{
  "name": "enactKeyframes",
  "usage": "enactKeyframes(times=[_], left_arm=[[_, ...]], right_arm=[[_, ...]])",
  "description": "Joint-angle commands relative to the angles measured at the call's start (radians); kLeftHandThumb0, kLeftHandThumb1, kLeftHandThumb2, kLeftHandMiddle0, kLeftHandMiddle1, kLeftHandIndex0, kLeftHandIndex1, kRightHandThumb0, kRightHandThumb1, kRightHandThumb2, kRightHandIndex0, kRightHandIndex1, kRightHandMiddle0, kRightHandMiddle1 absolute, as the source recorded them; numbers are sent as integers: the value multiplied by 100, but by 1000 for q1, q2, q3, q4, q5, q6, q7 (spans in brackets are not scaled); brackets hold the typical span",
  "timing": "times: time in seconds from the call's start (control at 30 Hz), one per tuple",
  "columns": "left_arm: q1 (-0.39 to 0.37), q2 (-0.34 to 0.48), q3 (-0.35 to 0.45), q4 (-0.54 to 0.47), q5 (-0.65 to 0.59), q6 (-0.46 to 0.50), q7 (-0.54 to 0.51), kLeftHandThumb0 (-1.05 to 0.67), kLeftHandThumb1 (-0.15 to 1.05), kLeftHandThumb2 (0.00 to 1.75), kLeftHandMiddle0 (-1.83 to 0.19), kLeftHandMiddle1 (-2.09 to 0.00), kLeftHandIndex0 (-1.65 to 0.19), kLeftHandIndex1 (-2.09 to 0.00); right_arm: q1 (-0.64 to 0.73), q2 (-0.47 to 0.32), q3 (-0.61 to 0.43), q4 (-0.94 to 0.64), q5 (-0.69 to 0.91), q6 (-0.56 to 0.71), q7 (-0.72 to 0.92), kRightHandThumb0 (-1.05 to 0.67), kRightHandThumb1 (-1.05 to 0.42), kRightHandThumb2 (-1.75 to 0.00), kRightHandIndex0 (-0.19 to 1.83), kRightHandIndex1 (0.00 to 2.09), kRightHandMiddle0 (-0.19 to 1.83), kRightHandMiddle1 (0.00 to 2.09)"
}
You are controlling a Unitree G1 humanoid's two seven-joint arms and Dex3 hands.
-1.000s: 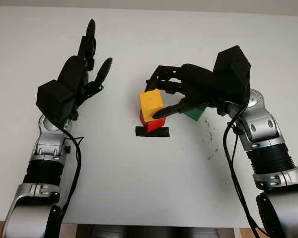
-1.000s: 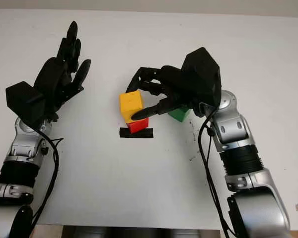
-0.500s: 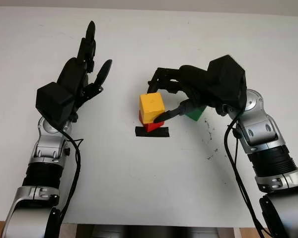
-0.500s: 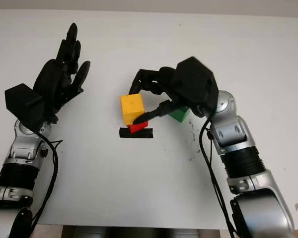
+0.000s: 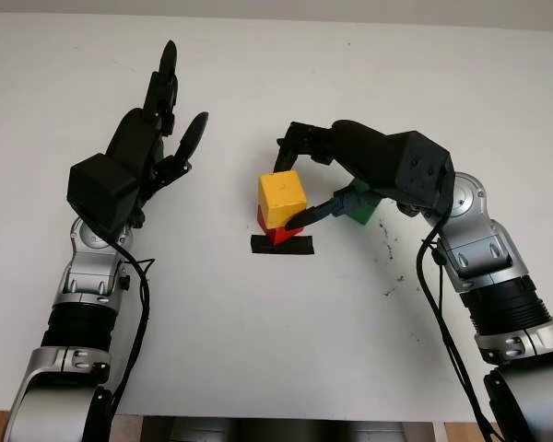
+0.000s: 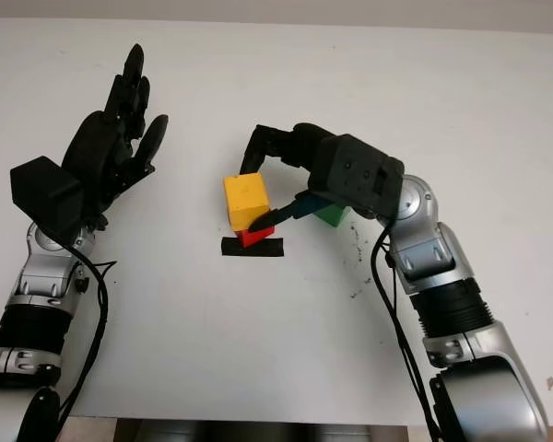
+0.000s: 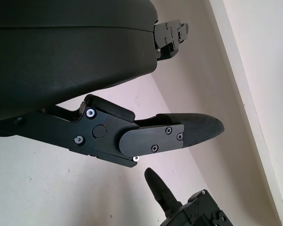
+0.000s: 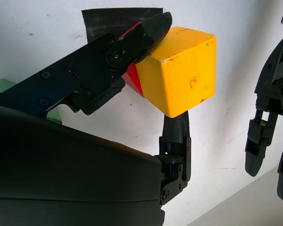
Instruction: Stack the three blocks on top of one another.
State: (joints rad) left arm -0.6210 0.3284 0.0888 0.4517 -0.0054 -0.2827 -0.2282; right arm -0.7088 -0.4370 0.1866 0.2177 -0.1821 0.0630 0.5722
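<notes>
Yellow block [image 5: 282, 199] sits on red [image 5: 278, 231] over tape [image 5: 281, 245] | my right hand [image 5: 306, 182] pinches yellow, thumb front, fingers behind | green [image 5: 359, 206] just right, under that palm | left hand [image 5: 152, 138] open, well apart

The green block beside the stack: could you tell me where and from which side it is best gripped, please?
Probably grip the green block across its two upright side faces, coming from above. It sits on the table, partly under the right hand, beside the yellow block and red block.
</notes>
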Motion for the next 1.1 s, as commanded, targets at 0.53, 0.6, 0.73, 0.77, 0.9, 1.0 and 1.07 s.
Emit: enactKeyframes(times=[0.53, 0.6, 0.73, 0.77, 0.9, 1.0, 1.07], left_arm=[[11, -1, -1, -7, 4, -4, 7, -71, 105, 54, 17, -5, 18, -5], [11, 0, -1, -7, 6, -3, 10, -71, 105, 54, 17, -5, 18, -5], [12, -1, 0, -6, 5, -6, 11, -71, 105, 53, 16, -5, 18, -5], [12, -1, -1, -6, 6, -6, 11, -71, 105, 53, 16, -6, 18, -5], [12, 3, -2, -4, 9, -7, 10, -72, 105, 54, 17, -5, 19, -5], [12, 2, -1, -6, 4, -3, 6, -71, 105, 54, 17, -5, 18, -5], [12, 2, 0, -7, 0, -1, 3, -71, 105, 54, 17, -5, 19, -5]], right_arm=[[10, -10, -29, 13, 17, -28, -12, -48, -97, -5, 22, 6, 30, 165], [10, -12, -29, 14, 14, -36, -14, -49, -97, -5, 22, 6, 30, 165], [10, -13, -28, 14, 14, -34, -13, -49, -96, -5, 22, 7, 31, 165], [9, -15, -27, 13, 13, -33, -12, -49, -96, -5, 22, 6, 31, 165], [8, -17, -24, 13, 9, -30, -10, -49, -96, -5, 22, 6, 31, 164], [6, -17, -23, 12, 13, -17, 1, -49, -96, -5, 22, 6, 31, 164], [6, -16, -23, 11, 18, -5, 8, -51, -95, -5, 20, 5, 28, 160]])
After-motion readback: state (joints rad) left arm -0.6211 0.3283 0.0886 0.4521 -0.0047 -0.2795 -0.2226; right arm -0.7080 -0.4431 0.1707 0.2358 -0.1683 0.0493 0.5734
